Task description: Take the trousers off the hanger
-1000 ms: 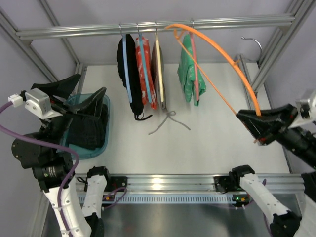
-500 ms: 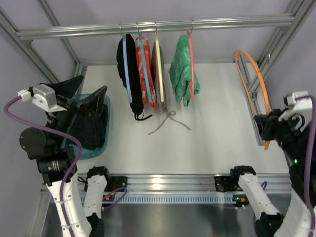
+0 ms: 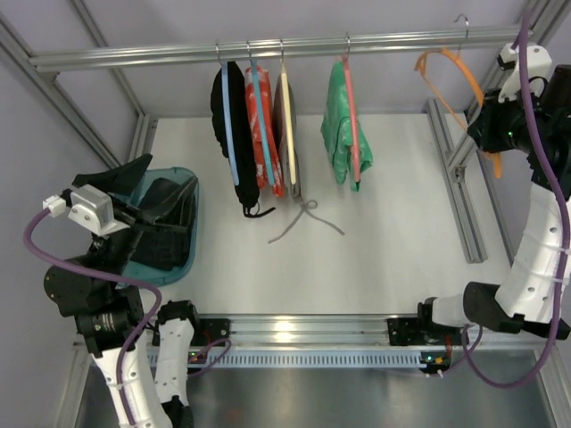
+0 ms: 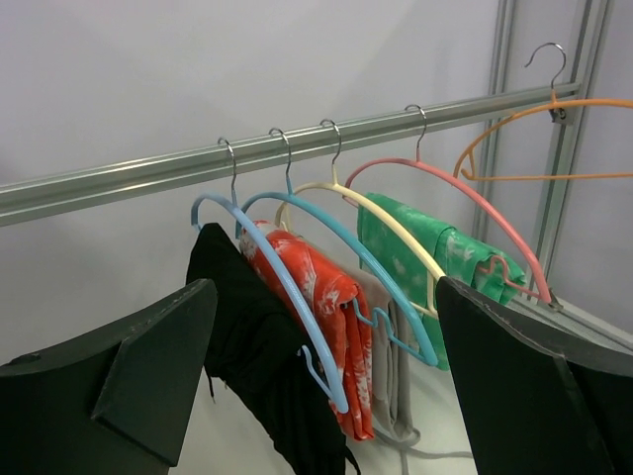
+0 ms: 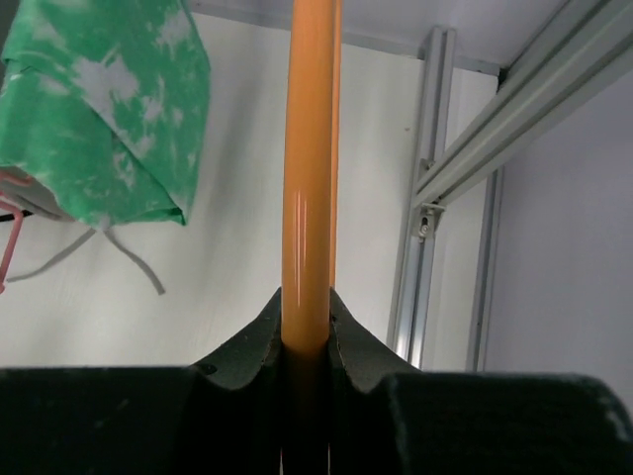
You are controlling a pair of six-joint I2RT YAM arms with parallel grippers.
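The orange hanger (image 3: 449, 64) is bare and held up at the right end of the rail, its metal hook (image 3: 461, 20) at the rail. My right gripper (image 3: 488, 120) is shut on its lower arm; the right wrist view shows the orange bar (image 5: 310, 178) pinched between the jaws (image 5: 308, 309). The hanger also shows in the left wrist view (image 4: 534, 139). The black trousers (image 3: 166, 242) lie bunched in the teal basket (image 3: 191, 260) at the left. My left gripper (image 3: 143, 192) is open and empty above the basket, its fingers (image 4: 158, 366) spread wide.
On the rail (image 3: 384, 40) hang a black garment on a light blue hanger (image 3: 230, 125), a red one (image 3: 264, 134), a grey one on a cream hanger (image 3: 287, 134) and a green one on a pink hanger (image 3: 343, 134). Aluminium frame posts (image 3: 455, 178) stand at the right.
My right arm has swung the orange hanger across from over the table's right side to the rail's right end. The left gripper has sunk slightly over the basket.
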